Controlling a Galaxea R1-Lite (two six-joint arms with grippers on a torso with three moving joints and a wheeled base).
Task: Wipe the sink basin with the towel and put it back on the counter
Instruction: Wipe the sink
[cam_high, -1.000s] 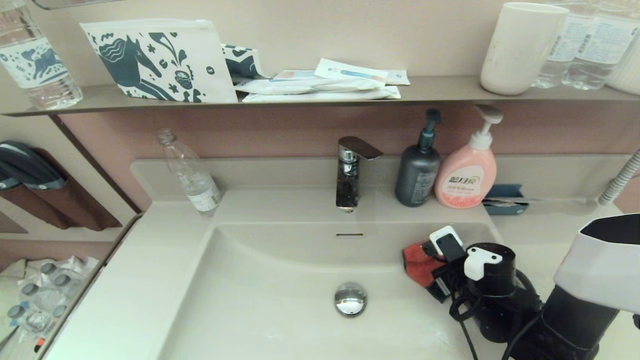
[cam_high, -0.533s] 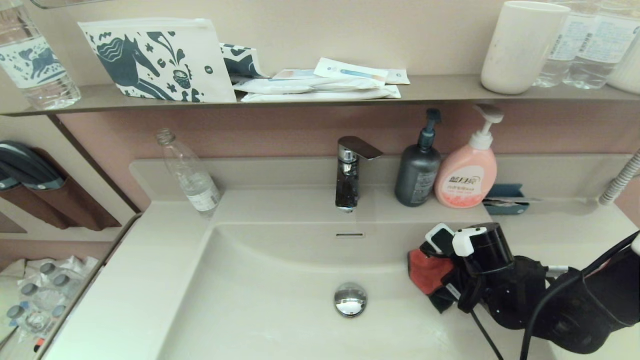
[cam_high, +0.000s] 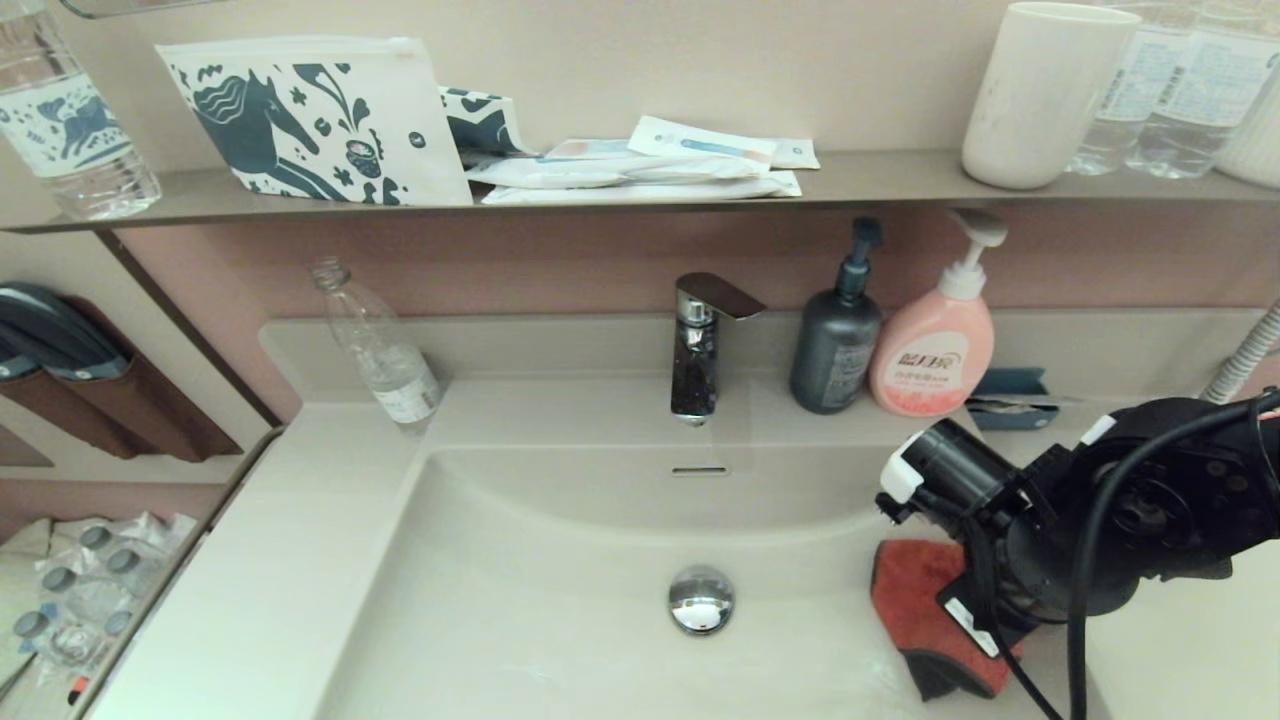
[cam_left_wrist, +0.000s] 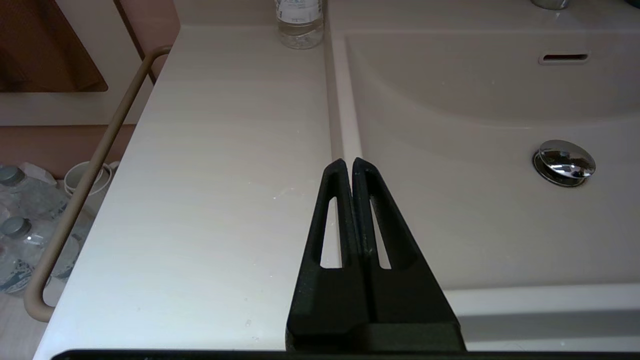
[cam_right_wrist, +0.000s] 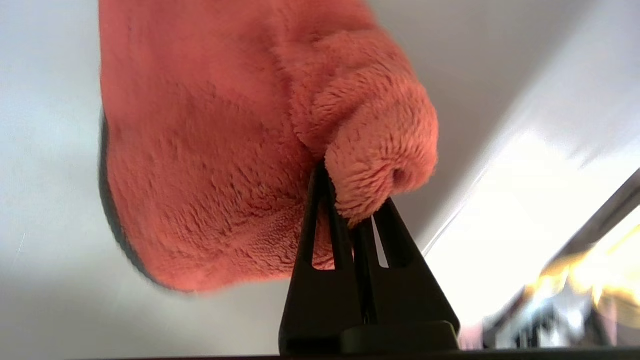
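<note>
Right end effector pressing a fluffy orange-red towel against the right wall of the glossy sink basin.

The right end effector (cam_right_wrist: 350, 210), its tapered black fingers pinched together on a plush fold, is gripping the towel (cam_high: 915, 605), whose dark grey edge is showing low along the basin's right side, near the round chrome drain plug (cam_high: 701, 598). The sink basin (cam_high: 560, 600) is curving smoothly into the flat off-white worktop (cam_left_wrist: 210, 165). The left end effector (cam_left_wrist: 348, 167) is hovering over the basin's left rim, slotted fingers fully closed and holding nothing.
</note>
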